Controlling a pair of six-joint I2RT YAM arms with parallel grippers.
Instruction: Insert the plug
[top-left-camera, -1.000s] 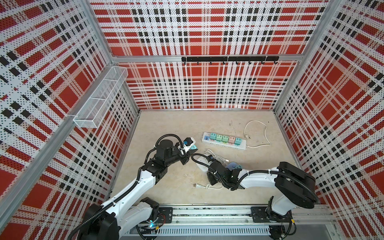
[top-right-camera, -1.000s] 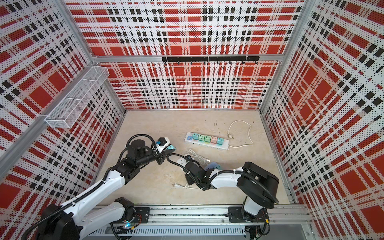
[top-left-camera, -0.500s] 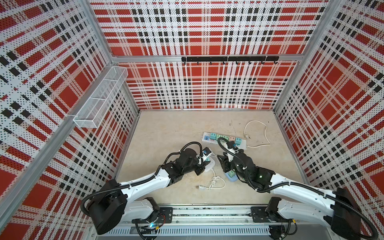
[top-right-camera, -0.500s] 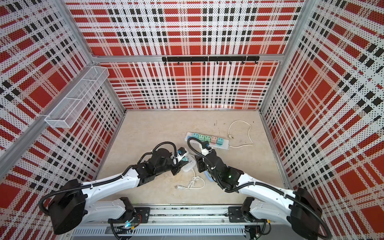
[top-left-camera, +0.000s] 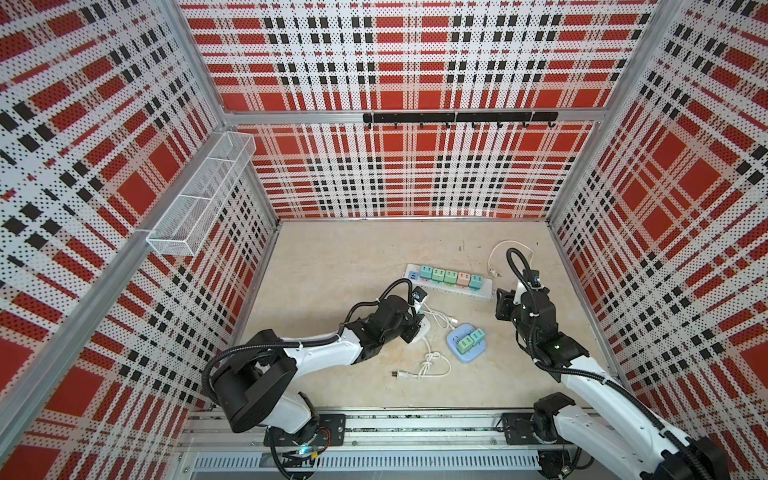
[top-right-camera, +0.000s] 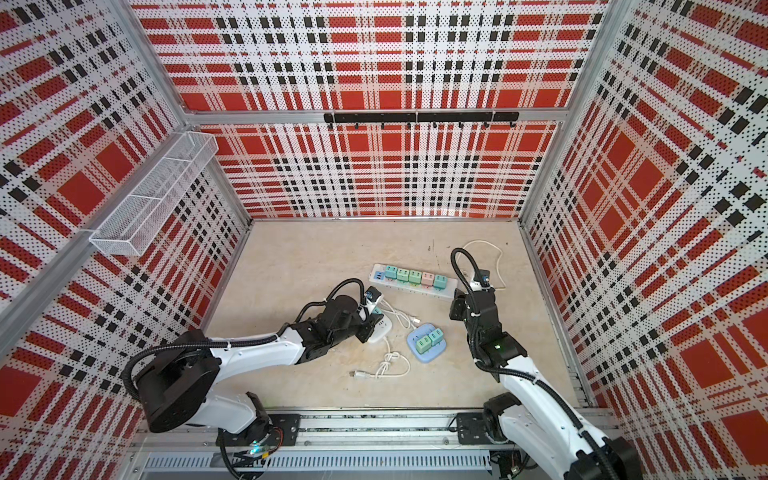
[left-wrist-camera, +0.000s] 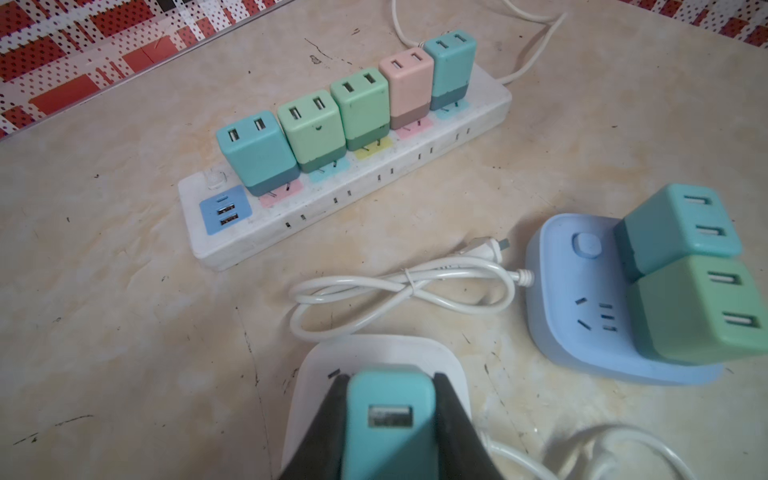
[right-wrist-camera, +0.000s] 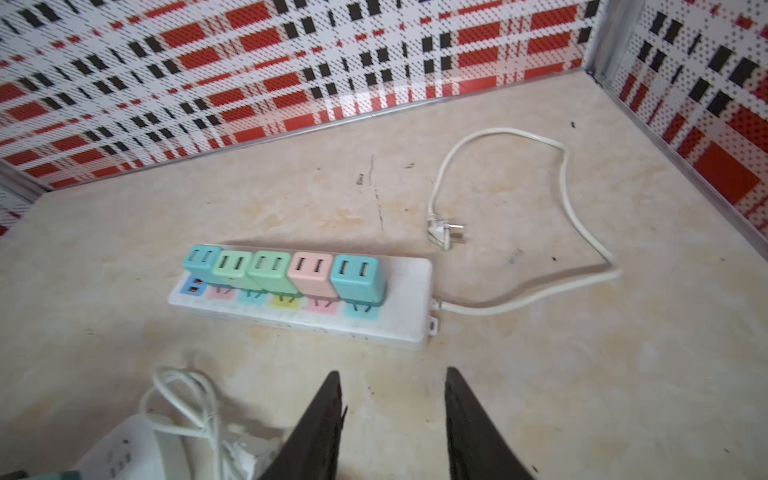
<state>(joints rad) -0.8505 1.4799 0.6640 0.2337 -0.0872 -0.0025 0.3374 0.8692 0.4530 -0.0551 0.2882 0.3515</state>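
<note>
**A:** Where's the teal plug (left-wrist-camera: 388, 419) on your screen?

**B:** I've got it clamped in the left gripper (left-wrist-camera: 390, 376), one black finger on each side and its USB port facing my wrist camera. It sits right over the white socket block (left-wrist-camera: 374, 353), near the middle of the floor. I can't tell whether its prongs are in.

**A:** And your other arm?

**B:** My right gripper (right-wrist-camera: 392, 372) has its fingers spread with nothing between them. It hangs off to the right, just near of the right end of the long power strip (right-wrist-camera: 407, 307), well apart from the plug.

**A:** What lies between the two?

**B:** The blue socket block (left-wrist-camera: 565, 299), with chargers standing in it. It is just right of the white one.
</note>
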